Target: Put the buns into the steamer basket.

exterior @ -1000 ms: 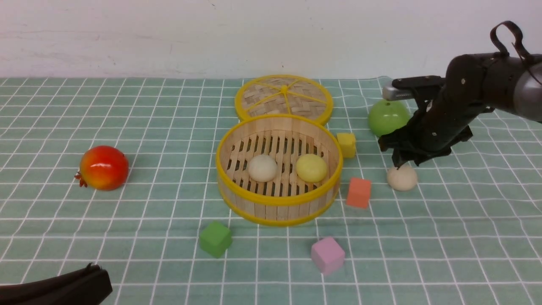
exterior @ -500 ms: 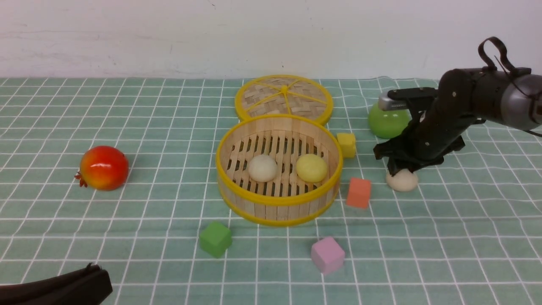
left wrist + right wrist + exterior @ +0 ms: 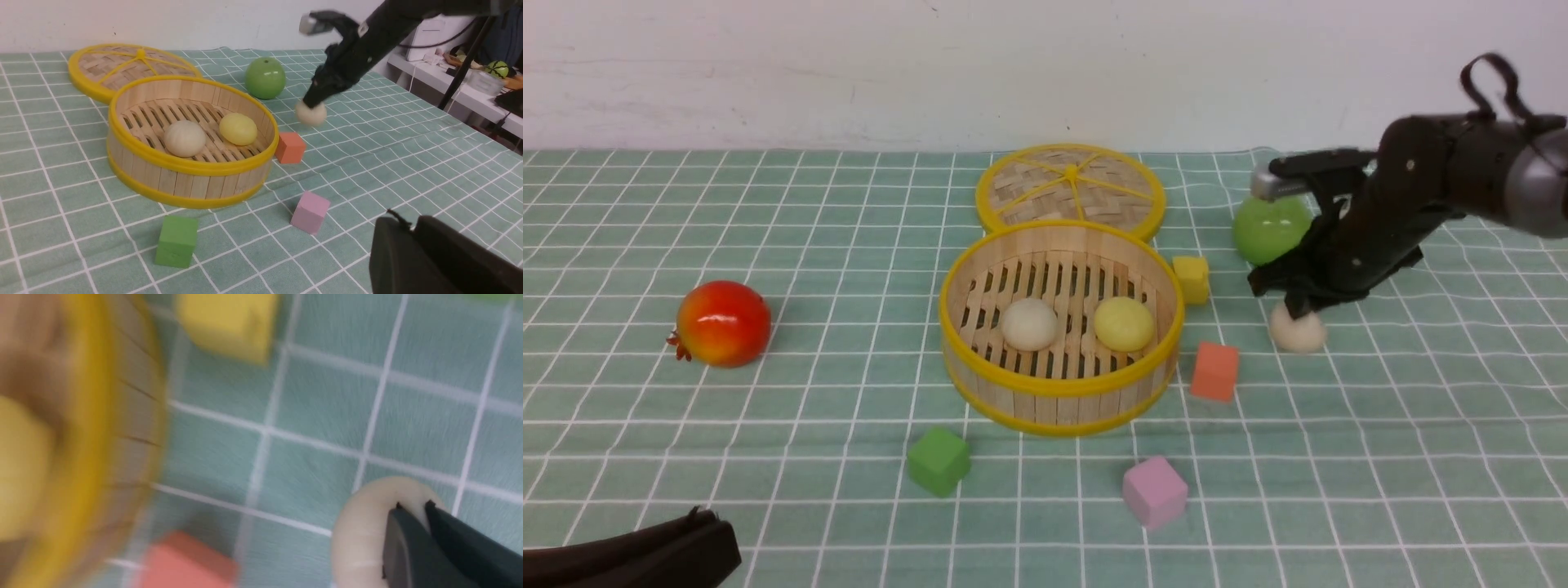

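Bun point(image 3: 1299, 334) — its top hidden, pinched in the right pincer point(image 3: 1293, 309); left pincer point(image 3: 410, 223) cropped, state unclear.

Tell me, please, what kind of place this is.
Probably a robot test table in a lab, not a kitchen: coloured cubes on a checked cloth, a bare white wall, and a side bench with cables and gear.

In the front view the left arm point(image 3: 645, 559) is a dark slab cut off at the lower left corner; its fingers cannot be made out. The right arm point(image 3: 1421, 196) runs off the right edge and covers part of the green apple point(image 3: 1262, 233) and the top of the off-white bun point(image 3: 1298, 335). The right wrist view is smeared: steamer basket point(image 3: 98, 416), yellow cube point(image 3: 229, 322) and orange cube point(image 3: 184, 563) are blurred and cropped.
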Robot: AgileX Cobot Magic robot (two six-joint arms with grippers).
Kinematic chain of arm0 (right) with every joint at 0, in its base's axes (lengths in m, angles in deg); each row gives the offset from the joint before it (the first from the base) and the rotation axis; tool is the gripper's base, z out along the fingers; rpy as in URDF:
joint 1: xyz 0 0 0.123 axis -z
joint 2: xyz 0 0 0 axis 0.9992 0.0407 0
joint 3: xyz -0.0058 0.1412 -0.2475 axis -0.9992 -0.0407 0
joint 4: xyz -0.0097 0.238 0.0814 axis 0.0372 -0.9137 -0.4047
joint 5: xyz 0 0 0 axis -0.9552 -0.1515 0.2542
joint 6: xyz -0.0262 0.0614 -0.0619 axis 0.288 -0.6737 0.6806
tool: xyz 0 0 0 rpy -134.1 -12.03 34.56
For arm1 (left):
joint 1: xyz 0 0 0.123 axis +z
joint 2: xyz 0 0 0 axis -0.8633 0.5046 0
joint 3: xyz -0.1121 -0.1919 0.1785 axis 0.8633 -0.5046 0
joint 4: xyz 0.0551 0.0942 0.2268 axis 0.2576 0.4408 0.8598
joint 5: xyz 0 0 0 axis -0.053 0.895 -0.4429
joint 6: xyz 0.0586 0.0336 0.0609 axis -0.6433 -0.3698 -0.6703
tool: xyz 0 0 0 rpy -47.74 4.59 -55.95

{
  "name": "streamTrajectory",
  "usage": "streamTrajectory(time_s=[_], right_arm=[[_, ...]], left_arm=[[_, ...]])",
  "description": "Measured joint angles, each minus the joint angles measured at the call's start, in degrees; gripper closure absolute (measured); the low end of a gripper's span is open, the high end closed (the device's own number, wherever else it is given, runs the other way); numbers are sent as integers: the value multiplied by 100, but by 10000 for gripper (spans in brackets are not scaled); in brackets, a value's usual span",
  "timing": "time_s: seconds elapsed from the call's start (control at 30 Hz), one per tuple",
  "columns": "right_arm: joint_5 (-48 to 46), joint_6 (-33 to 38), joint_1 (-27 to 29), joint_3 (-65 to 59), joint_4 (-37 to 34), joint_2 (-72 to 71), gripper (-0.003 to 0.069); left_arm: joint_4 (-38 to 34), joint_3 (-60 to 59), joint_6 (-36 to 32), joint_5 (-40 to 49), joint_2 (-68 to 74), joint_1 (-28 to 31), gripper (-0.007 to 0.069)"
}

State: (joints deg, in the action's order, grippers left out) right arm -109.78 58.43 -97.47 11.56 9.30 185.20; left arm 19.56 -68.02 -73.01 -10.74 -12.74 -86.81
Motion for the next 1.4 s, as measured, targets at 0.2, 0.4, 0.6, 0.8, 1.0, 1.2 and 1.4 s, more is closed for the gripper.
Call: streamTrajectory(time_s=[0.2,0.4,0.6,0.8,1.0,1.2,1.4], right_arm=[[958,744,-712,0,-965,-574,647],[2334,1477,-1379,0,-1595,-124,645],[3348,1720,-1661,0,-1670,585,617],[3659,1734,-1661,0,-1670,1005,458],[3359,1734,-1661,0,-1670,802,224],[2482,1734,-1622,0,-1513,-222,136],[-858,999,-1256,0,-1128,-2180,242]], left_arm=[[-6,0,0,0,0,0,556],[-6,0,0,0,0,0,551],[-6,0,0,0,0,0,544],[-6,0,0,0,0,0,533],[-6,0,0,0,0,0,529],[-6,0,0,0,0,0,522],[-6,0,0,0,0,0,515]])
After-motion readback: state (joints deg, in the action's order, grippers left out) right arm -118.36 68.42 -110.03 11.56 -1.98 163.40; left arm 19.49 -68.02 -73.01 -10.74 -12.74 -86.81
